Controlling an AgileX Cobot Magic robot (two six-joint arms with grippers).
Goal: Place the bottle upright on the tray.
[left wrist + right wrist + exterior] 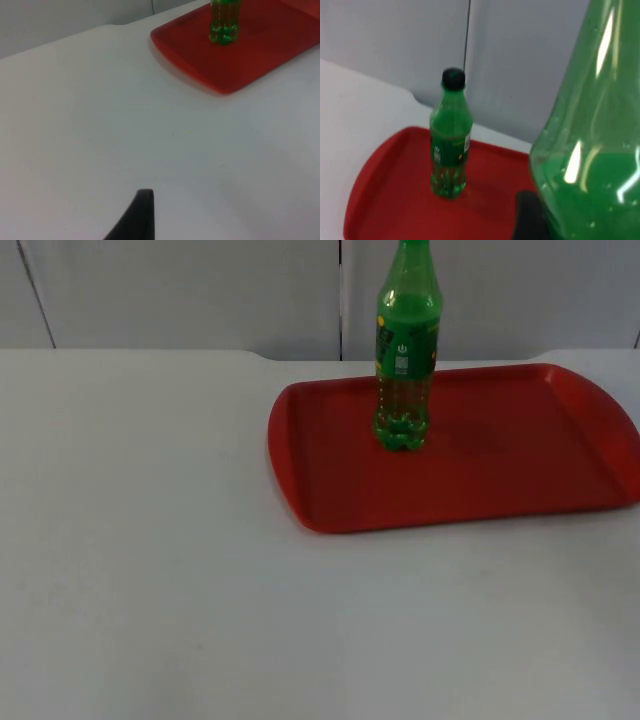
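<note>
Two green bottles counted, not one. Nearest to the right hand (532,220): the held bottle (590,150), pressed against the black fingertip and, by the look of it, clamped there, though the far side of the grip was hidden. Hung with its long axis upright, shoulder above the wider body, still short of the red tray (385,190). Judged to need carrying over the tray before a straight lowering, with no turning called for.

Farther along the same line of sight: the standing bottle (450,145), black cap on, already upright on the tray and well apart from the held one. Seen from the top view at the tray's back half, toward its left end, base flat on the red floor. Left plenty of bare tray on the side nearer the right hand; best kept clear of when setting down, lest the standing one be knocked over.

Over on the other side: the left hand (140,217), low above the bare white tabletop (180,570), waiting, the tray's corner well ahead of it. Grip state there not to be told. Right hand plainly the nearer and the one to finish.
</note>
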